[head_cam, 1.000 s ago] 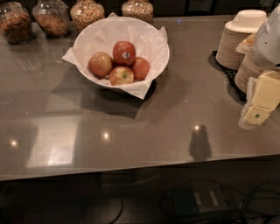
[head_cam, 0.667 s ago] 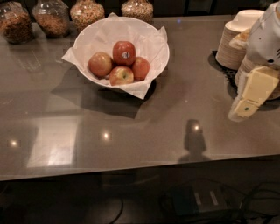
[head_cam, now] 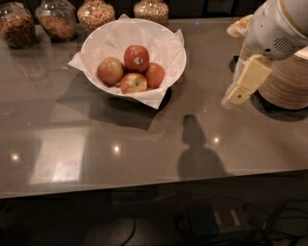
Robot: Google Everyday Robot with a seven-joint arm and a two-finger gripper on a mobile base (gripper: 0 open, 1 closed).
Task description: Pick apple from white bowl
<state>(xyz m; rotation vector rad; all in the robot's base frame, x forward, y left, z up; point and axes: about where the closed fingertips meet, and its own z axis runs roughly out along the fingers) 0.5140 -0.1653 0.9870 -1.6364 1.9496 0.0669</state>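
The white bowl (head_cam: 168, 45) lined with crumpled white paper stands at the back left of the grey counter. Several red-yellow apples (head_cam: 136, 58) lie in it, one with a sticker on top of the others. My gripper (head_cam: 235, 96) hangs above the counter to the right of the bowl, well apart from it. Its cream-coloured fingers (head_cam: 248, 79) point down and to the left. The white arm comes in from the upper right corner.
Several glass jars (head_cam: 96, 14) of dry food stand along the back edge behind the bowl. A stack of tan paper bowls (head_cam: 288, 81) stands at the right, partly behind the arm. The counter's front edge (head_cam: 144, 185) runs across the lower part of the view.
My gripper has moved left and back over the counter, towards the bowl. Its shadow on the counter has shifted left too. The bowl and apples lie as before.
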